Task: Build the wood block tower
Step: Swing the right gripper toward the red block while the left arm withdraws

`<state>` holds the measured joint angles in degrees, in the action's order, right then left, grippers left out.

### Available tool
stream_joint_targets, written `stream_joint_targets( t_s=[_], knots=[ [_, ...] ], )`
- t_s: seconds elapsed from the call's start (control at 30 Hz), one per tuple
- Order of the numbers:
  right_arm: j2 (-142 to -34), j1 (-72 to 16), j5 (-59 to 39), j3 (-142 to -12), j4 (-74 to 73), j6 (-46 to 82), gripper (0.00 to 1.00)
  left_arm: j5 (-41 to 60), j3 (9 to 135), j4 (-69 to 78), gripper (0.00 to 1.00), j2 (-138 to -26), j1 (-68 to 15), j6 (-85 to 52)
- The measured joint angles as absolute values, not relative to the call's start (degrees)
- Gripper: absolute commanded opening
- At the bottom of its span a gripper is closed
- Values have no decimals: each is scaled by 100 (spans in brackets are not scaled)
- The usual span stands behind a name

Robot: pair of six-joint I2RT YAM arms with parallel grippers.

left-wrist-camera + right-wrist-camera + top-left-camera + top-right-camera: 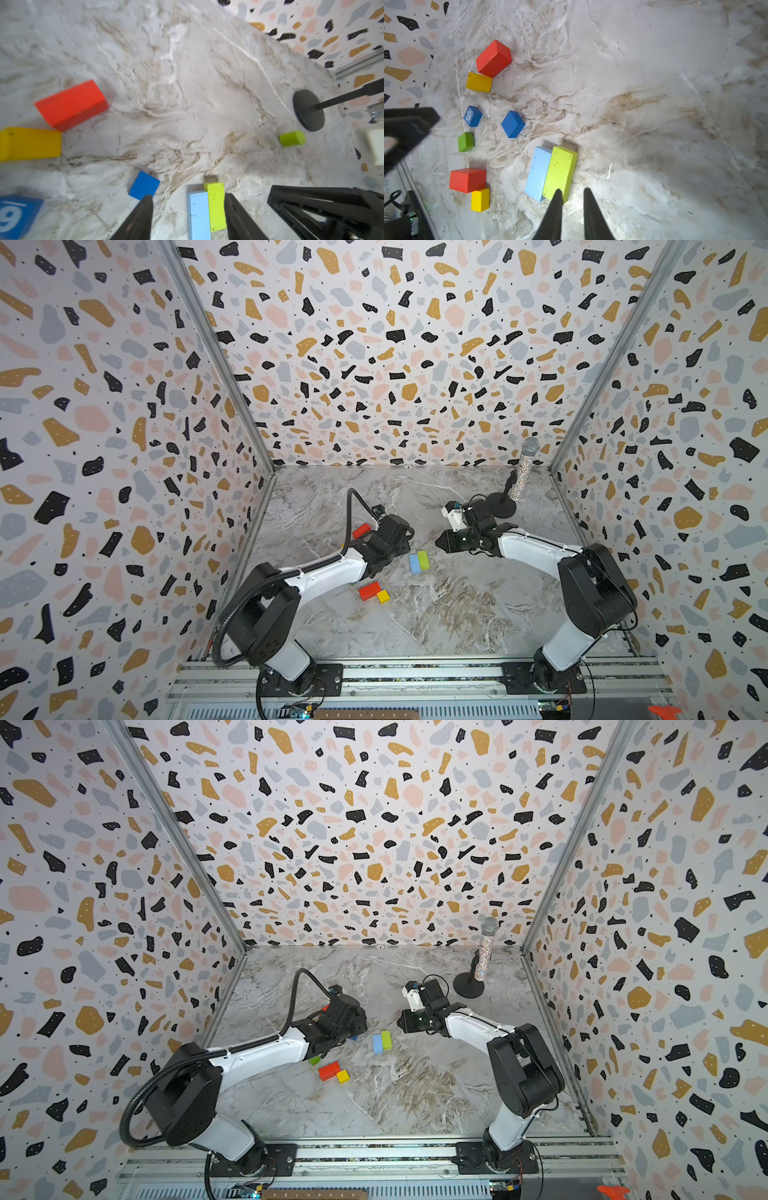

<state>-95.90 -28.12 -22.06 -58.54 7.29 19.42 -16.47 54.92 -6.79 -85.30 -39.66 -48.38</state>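
A light blue brick (198,214) and a lime green brick (216,205) lie side by side on the marble table (457,614), seen in both top views (414,563) (386,1040). My left gripper (188,195) hangs open above them, one finger on each side, touching neither. My right gripper (573,189) is narrowly open and empty, just off the green brick's end (560,170). Two red blocks each touch a yellow (479,82) one; blue "9" (472,116), blue (512,124) and green (465,142) blocks lie singly. No tower stands in view.
A red brick (369,590) touches a yellow cube (383,596) near the left arm. A green cylinder (292,138) lies close to the glittery microphone (525,468) on its black round stand (500,506) at the back right. Patterned walls enclose the table.
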Motion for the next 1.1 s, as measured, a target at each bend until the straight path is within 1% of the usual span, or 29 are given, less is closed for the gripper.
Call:
stream_joint_targets(
  t_s=[0.03, 0.13, 0.2, 0.3, 0.4, 0.53, 0.63, 0.87, 1.1],
  knots=[
    [-9568, -2821, -2167, -5863, 786, 1896, 37, -1695, 5489, -768, 73, -8342, -3885, -4777],
    [-9500, -2867, -2043, -5902, 989, 1767, 46, -1769, 5345, -928, 85, -7795, -3588, -4652],
    [-9450, -2941, -1940, -5990, 1114, 1691, 52, -1850, 5127, -1007, 99, -7402, -3367, -4569],
    [-9437, -3111, -1778, -6287, 1337, 1538, 59, -1964, 4724, -1155, 100, -6831, -2982, -4484],
    [-9502, -3350, -1570, -6759, 1584, 1374, 69, -2001, 4407, -1264, 100, -6479, -2578, -4386],
    [-9736, -3699, -1341, -7413, 1809, 1175, 83, -2003, 4053, -1267, 100, -6302, -2217, -4313],
    [-10012, -3918, -1234, -7830, 1933, 1057, 92, -2001, 3699, -1194, 100, -6193, -2088, -4303],
    [-11017, -4340, -1074, -8764, 2213, 725, 98, -1990, 2858, -849, 100, -5739, -1601, -4305],
    [-11928, -4580, -961, -9697, 2519, 499, 100, -1876, 2204, -342, 100, -5572, -1094, -4276]
  ],
)
